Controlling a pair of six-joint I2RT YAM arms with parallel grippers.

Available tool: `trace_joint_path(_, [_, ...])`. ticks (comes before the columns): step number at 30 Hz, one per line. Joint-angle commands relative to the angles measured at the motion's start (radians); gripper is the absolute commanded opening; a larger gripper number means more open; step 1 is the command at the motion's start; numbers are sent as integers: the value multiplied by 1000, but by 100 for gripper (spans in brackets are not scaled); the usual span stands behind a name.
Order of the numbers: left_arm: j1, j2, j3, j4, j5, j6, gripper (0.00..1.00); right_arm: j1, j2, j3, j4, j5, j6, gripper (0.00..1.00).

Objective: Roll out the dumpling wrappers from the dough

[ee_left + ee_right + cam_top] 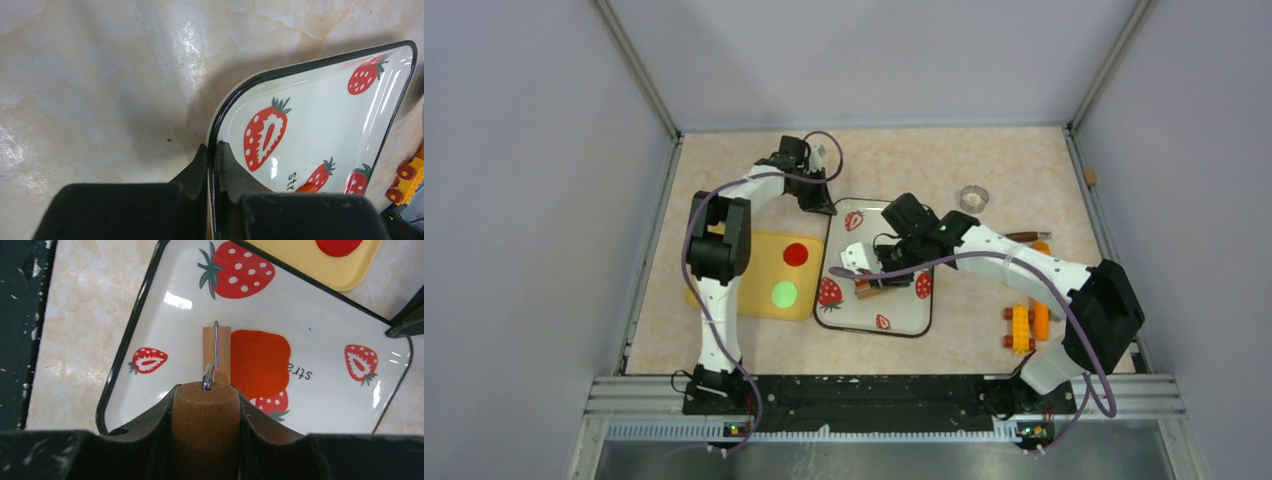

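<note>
The dough (260,362) is a flattened orange-red blob lying in the white strawberry-print tray (150,315). My right gripper (205,392) is shut on the wooden handle (205,420) of a small roller, whose wooden head (216,347) rests on the tray against the dough's near edge. My left gripper (214,150) is shut on the black rim of the tray (325,115) at its far left corner (829,210). Two dumpling wrappers, one red (795,253) and one green (784,293), lie on the yellow tray (759,300).
A metal ring cutter (974,197) stands on the table behind the right arm. A yellow toy block (1021,328) and an orange piece (1041,318) lie at the right, near that arm's base. Walls close in the table on three sides.
</note>
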Motion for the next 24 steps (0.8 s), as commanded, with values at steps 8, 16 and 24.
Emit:
trace_joint_path(8, [26, -2, -24, -22, -113, 42, 0, 7, -1, 1, -175, -15, 66, 0])
trace_joint_path(16, [24, -11, -45, -22, -80, 37, 0, -29, 14, 262, -116, 20, 101, 0])
trace_joint_path(24, [25, -11, -52, -19, -77, 37, 0, -29, 45, 128, 136, 43, 78, 0])
